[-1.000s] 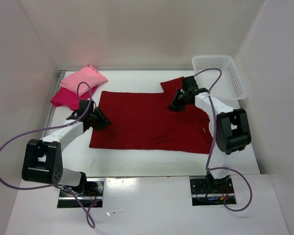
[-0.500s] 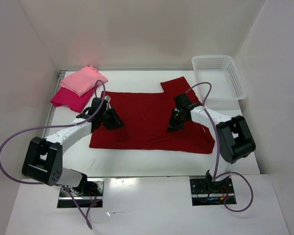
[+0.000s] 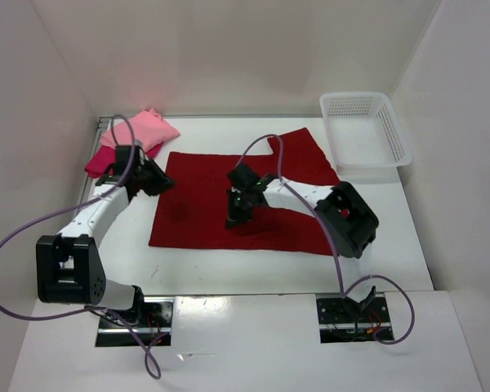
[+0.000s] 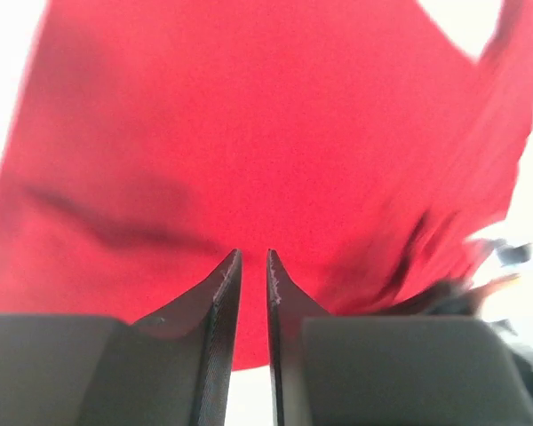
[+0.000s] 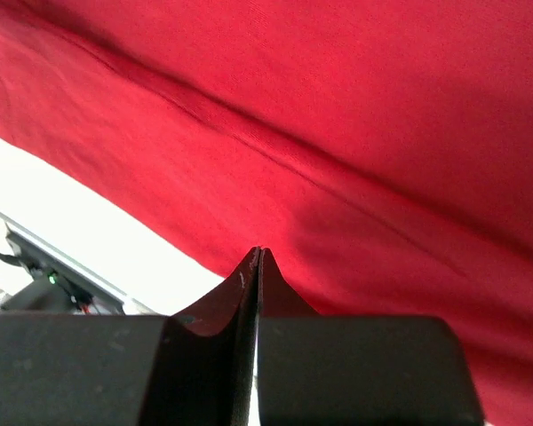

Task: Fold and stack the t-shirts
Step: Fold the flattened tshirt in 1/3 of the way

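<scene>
The dark maroon red t-shirt (image 3: 204,196) lies spread flat in the middle of the table. It fills the left wrist view (image 4: 249,133) and the right wrist view (image 5: 338,115), where a long crease runs across it. My left gripper (image 3: 151,175) is at the shirt's far left edge, its jaws (image 4: 252,259) a narrow slit apart with nothing between them. My right gripper (image 3: 237,214) is over the shirt's middle, its jaws (image 5: 258,255) pressed shut, tips down at the cloth. The folded light pink t-shirt (image 3: 143,129) lies on the crimson-magenta t-shirt (image 3: 102,163) at the far left.
A white mesh basket (image 3: 366,126) stands at the back right corner. White walls close the table on the left, back and right. The left arm's purple cable (image 3: 16,245) loops out over the table's left edge.
My right gripper has swept from the shirt's right sleeve down and left to its middle. My left gripper went right onto the shirt, then back up to its far left edge.
</scene>
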Controlling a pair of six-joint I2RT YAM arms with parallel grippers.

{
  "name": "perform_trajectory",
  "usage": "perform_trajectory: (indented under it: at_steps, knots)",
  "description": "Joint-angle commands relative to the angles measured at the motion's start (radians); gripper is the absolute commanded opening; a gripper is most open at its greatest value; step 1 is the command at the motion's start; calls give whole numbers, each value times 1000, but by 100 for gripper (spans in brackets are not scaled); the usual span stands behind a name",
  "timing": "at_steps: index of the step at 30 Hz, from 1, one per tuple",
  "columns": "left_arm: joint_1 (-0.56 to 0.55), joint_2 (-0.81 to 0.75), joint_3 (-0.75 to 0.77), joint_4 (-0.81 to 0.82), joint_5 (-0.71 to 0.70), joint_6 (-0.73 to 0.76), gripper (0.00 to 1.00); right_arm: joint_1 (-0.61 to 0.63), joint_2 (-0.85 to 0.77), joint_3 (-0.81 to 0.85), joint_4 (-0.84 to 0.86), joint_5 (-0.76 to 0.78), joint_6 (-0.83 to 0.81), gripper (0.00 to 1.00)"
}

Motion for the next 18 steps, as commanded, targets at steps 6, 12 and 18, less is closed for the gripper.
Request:
perform_trajectory:
  at_steps: [6,12,18]
  knots:
    - [150,4,100,57,122,-6,27,142,234,246,66,36,21,0]
    - [171,-15,100,6,66,25,28,202,268,265,40,-9,20,0]
    - [205,4,121,-22,-25,43,33,258,174,229,-11,36,8,0]
